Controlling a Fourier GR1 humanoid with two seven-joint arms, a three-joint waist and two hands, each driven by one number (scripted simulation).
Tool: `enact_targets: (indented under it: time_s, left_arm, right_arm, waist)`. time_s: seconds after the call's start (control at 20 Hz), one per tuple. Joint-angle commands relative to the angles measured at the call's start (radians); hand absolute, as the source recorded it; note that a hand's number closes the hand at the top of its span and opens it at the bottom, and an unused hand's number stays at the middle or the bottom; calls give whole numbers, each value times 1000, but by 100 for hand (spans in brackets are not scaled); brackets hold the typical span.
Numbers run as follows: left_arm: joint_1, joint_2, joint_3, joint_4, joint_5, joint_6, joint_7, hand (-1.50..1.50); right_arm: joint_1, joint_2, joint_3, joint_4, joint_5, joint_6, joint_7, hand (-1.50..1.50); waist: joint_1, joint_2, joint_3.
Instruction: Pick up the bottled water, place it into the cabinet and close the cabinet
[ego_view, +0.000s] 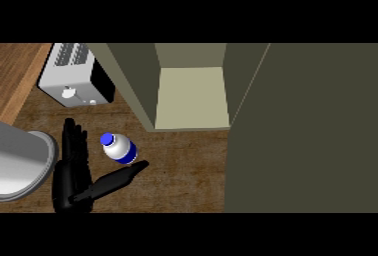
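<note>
Wood, metal and plastic on the counter

The counter (184, 175) shows brown wood grain, matt. The toaster (74, 75) looks like brushed metal with a glossy black side. The bottled water (119, 149) is smooth white and blue plastic. The cabinet (295, 125) is flat olive, matt. The left hand (72, 182) is glossy black.

A toaster (74, 75) stands near the counter's (177, 175) far left corner, white with a black side (slots on top, a knob on its near face). A grey, round metal object stands at the counter's left edge, only partly in view.
</note>
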Motion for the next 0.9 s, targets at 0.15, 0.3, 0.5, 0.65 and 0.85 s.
enact_targets:
  time_s: [0.15, 0.3, 0.5, 0.65, 0.85]
  left_arm:
    - [-22, -34, 113, 179, 127, -99, -130, -150]
    - [-69, -61, 179, 331, 196, -173, -229, -150]
    - [-93, -120, 220, 503, 237, -239, -381, -150]
    - [-46, -134, 227, 571, 226, -252, -460, -150]
    - [-109, -130, 309, 701, 276, -326, -555, -150]
  right_arm:
    - [117, 8, -4, -242, -182, -4, 78, -150]
    - [106, 0, -10, -205, -195, 4, 59, -150]
    - [78, -21, -38, -135, -209, 30, 8, -150]
    - [151, -26, -38, -202, -210, 47, 10, -150]
    - [130, -19, -27, -190, -195, 25, 0, -150]
  waist:
    - [-1, -1, 1]
    - [-6, 3, 0]
    - [-2, 4, 0]
    - [-3, 1, 1]
    - [7, 4, 0]
